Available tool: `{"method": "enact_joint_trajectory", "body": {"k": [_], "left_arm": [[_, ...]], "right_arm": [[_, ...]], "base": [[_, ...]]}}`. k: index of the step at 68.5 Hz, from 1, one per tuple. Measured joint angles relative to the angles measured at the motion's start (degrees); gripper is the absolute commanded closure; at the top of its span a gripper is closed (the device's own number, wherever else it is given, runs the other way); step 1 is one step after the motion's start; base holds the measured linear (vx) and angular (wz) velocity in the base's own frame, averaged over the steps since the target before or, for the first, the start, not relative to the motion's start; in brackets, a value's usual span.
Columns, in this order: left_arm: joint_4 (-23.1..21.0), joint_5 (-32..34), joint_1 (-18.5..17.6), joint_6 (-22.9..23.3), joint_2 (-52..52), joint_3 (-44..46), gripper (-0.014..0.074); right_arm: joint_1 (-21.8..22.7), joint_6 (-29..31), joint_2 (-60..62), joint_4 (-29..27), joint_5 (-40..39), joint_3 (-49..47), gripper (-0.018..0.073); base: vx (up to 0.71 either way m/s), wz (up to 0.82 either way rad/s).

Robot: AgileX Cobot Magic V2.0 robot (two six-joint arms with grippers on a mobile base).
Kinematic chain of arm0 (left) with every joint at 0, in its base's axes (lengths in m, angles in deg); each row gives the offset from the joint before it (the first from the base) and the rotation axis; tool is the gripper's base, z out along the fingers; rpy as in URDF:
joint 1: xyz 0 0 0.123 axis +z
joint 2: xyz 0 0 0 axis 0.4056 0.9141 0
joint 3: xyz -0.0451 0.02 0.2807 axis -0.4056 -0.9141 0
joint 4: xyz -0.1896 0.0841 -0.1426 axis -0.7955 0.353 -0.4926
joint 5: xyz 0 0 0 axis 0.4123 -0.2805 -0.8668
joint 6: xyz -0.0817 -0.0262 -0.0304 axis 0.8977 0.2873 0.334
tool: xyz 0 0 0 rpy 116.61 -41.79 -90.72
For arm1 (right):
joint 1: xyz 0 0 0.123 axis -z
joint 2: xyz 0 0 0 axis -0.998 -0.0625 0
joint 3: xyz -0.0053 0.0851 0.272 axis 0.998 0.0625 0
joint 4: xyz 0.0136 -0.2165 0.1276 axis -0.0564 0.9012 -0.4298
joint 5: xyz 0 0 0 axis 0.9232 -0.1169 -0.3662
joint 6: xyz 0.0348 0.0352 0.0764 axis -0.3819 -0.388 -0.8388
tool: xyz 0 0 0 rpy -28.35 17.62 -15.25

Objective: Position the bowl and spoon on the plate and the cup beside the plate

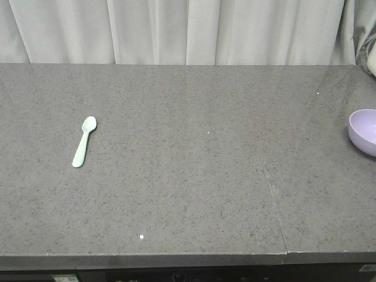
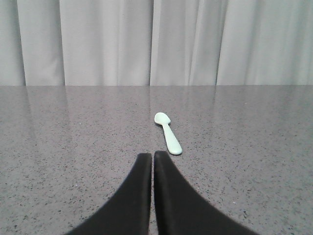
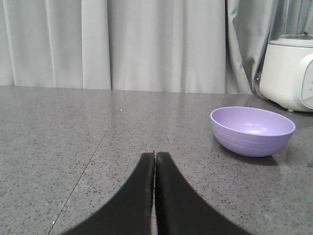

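Spoon (image 1: 84, 141) is lying near the left edge of the tabletop (image 1: 194, 194), bowl (image 1: 364, 131) at its right edge; left tool (image 2: 152, 155) and right tool (image 3: 155, 155) are hovering pressed together, empty. Light and slick, it is likely wanting a mid-handle pinch.

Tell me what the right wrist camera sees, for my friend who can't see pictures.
An empty lavender bowl sits upright on a grey speckled counter, right of centre. The black right tool, shut, pokes in at the bottom middle, not touching the bowl. A white appliance and pale curtain stand behind.
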Motion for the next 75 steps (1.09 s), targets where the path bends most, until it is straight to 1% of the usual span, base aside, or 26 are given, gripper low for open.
{"method": "enact_joint_trajectory", "body": {"k": [75], "left_arm": [[0.0,0.0,0.0,0.0,0.0,0.0,0.0603]], "right_arm": [[0.0,0.0,0.0,0.0,0.0,0.0,0.0563]], "base": [[0.02,0.02]]}}
